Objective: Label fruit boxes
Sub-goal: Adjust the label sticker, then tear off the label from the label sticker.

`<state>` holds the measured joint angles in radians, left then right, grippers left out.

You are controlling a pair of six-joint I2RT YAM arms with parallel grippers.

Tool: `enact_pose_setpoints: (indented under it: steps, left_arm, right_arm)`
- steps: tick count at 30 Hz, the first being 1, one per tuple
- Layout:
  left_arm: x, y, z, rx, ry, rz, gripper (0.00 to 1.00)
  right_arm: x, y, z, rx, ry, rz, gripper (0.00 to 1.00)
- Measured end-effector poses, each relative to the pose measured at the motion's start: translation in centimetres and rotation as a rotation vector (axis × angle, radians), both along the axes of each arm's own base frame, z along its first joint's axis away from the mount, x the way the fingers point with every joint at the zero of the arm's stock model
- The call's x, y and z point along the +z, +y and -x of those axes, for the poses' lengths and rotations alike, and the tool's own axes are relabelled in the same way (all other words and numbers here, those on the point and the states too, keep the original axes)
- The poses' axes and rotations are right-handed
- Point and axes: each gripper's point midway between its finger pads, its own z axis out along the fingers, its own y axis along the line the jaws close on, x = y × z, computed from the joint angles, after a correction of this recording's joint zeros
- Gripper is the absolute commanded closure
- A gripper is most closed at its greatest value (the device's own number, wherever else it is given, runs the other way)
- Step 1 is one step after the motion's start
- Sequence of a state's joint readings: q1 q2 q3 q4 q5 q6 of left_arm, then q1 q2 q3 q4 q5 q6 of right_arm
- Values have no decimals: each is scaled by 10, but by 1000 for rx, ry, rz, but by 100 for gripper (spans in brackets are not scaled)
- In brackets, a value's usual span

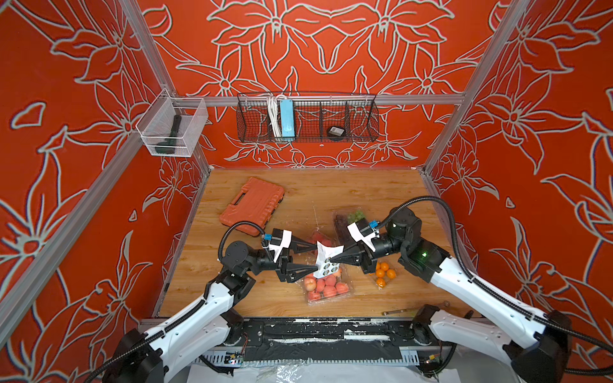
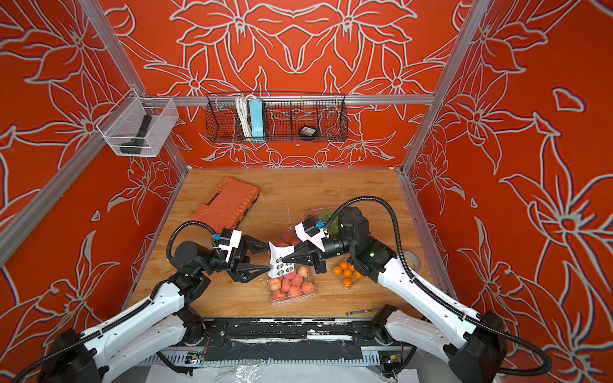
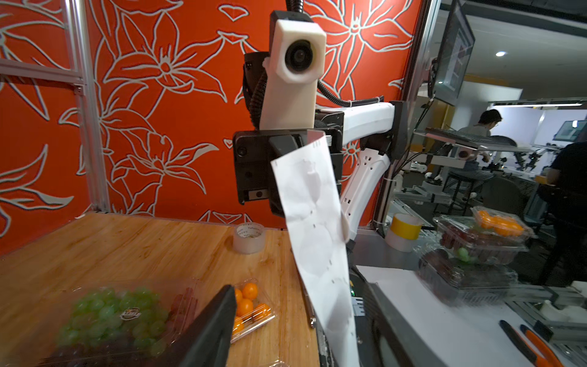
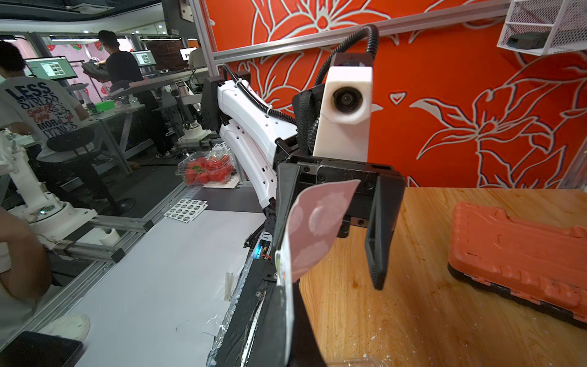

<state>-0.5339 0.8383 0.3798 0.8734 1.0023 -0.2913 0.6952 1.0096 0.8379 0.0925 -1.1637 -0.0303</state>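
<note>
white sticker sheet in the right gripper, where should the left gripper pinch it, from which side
Probably the bare edge of the white paper sheet of round dark stickers facing the open left gripper, coming in from the left arm's side. The shut right gripper holds it upright from the opposite side, leaving that edge free.

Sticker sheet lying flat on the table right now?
No, the right gripper pinches the sheet upright in the air above a peach box.

Bright light is filling every picture, soft shadows are lying on the table (image 1: 331, 189), walls (image 1: 66, 132) are bending at the edges, and the grape box (image 3: 111, 314) is looking blurry.
</note>
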Motion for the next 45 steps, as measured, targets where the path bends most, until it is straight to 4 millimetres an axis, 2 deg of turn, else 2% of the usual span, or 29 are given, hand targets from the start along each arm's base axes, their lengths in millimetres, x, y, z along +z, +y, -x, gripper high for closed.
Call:
enact_pose_setpoints:
  steps: [6,13,24,25,33,37,40,42,45]
  left_arm:
    - [4,1,7,-32,-20,9,50]
    - [-5,-4,0,-42,22,-10,52]
    - [-6,-6,-2,-47,30,-16,98]
    - [-7,-6,-3,-46,29,-17,100]
    - [-8,-6,-5,-37,32,-20,100]
    - [-8,-6,-10,1,43,-17,100]
    - [-3,-2,-19,75,42,-2,100]
    - [0,1,-26,132,41,12,100]
    - [0,3,-38,201,58,19,100]
  right_arm:
    - [-4,1,2,30,14,8,100]
    - [-6,2,2,35,20,13,100]
    - [-14,4,-2,25,33,35,100]
    - [-15,4,-2,24,32,36,100]
    - [-18,6,-8,-3,34,47,100]
    - [-21,7,-15,-43,30,58,65]
    - [-23,7,-26,-119,38,76,50]
    - [-23,6,-36,-187,34,85,46]
    - [-18,0,-55,-330,24,87,32]
